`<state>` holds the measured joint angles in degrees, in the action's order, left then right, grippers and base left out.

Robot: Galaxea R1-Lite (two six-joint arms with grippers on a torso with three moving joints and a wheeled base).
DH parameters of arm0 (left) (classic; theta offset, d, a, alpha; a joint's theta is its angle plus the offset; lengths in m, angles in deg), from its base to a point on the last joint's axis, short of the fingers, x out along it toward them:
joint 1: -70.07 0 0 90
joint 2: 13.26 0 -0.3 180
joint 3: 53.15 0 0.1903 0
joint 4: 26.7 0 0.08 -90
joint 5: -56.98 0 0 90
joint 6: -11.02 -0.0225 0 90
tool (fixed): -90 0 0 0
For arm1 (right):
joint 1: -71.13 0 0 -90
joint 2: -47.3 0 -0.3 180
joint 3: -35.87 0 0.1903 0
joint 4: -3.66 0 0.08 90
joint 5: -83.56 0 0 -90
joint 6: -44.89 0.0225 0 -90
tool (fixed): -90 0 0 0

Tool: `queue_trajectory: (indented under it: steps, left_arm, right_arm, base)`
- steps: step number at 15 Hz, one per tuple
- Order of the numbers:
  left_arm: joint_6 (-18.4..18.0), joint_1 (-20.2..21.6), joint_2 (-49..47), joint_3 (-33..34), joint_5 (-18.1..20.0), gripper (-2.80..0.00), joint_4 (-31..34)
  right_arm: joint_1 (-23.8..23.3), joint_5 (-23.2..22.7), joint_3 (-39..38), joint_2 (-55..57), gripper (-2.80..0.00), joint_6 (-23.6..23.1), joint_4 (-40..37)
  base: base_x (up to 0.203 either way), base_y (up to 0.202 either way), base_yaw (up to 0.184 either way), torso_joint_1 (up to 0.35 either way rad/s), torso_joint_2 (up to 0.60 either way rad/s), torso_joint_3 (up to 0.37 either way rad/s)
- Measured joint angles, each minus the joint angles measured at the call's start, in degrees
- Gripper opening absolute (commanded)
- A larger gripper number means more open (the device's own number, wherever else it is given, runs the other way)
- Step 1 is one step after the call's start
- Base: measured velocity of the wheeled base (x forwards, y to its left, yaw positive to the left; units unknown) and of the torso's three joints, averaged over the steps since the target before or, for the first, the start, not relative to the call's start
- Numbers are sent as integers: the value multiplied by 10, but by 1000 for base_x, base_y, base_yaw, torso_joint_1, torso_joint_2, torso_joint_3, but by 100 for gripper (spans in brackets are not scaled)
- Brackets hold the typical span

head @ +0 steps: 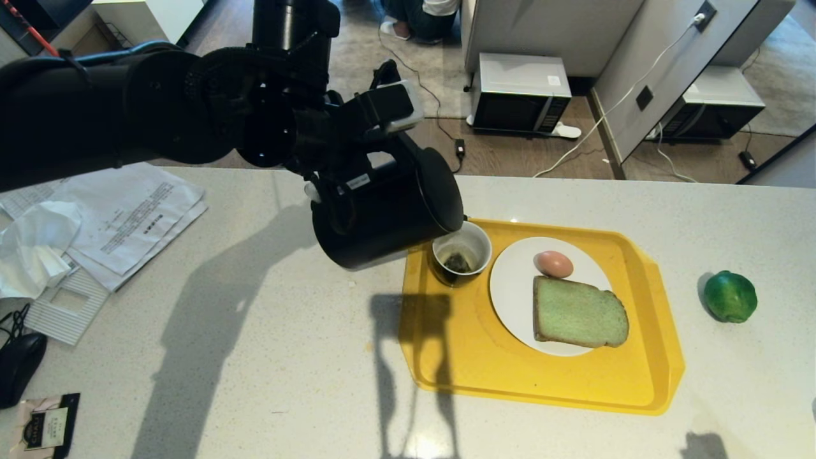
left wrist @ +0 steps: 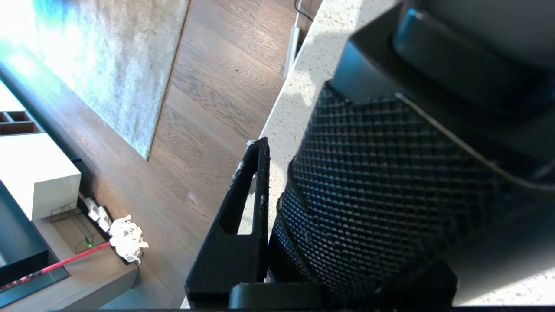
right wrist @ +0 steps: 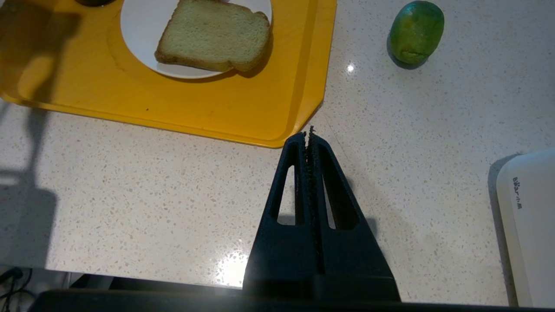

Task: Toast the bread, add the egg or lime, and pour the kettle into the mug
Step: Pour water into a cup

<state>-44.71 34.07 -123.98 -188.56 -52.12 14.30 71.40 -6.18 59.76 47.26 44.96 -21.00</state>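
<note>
Head view, near to far for you. Near left edge of the counter (head: pixel 255 382): a small dark packet (head: pixel 44 426) and a black mouse (head: pixel 19 363). Your right gripper (right wrist: pixel 310 132) is parked low over bare counter just off the tray's near right corner, fingers pressed together, holding nothing; a white appliance edge (right wrist: pixel 527 225) sits to its right.

Mid counter: the yellow tray (head: pixel 542 376) carries a white plate (head: pixel 513 293). The bread (head: pixel 579 313) lies flat on the plate's near right part, and an egg (head: pixel 553 264) sits just beyond it, touching or almost touching its far edge. The lime (head: pixel 730 296) rests on the counter right of the tray, well apart from the plate.

At the tray's far left corner stands the mug (head: pixel 462 253), something dark at its bottom. The kettle (head: pixel 382 217) hangs tilted in the air, spout right at the mug's far left rim. Your left gripper (head: pixel 357 185) has it by the handle; in the left wrist view one finger (left wrist: pixel 243 208) lies against the textured grip, jaws part-closed around it.

Left: papers (head: pixel 127 217) and crumpled tissue (head: pixel 35 242). Far, on the floor: a microwave (head: pixel 519 94), cables, and a person's legs (head: pixel 417 16).
</note>
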Motion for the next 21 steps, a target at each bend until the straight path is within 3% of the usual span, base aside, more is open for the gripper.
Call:
queue_trajectory:
  steps: [21]
  left_arm:
    - [-20,-36,23,-2,-39,-280,14]
  right_arm:
    - [0,0,0,0,-280,0,0]
  base:
    - [0,0,0,0,0,0]
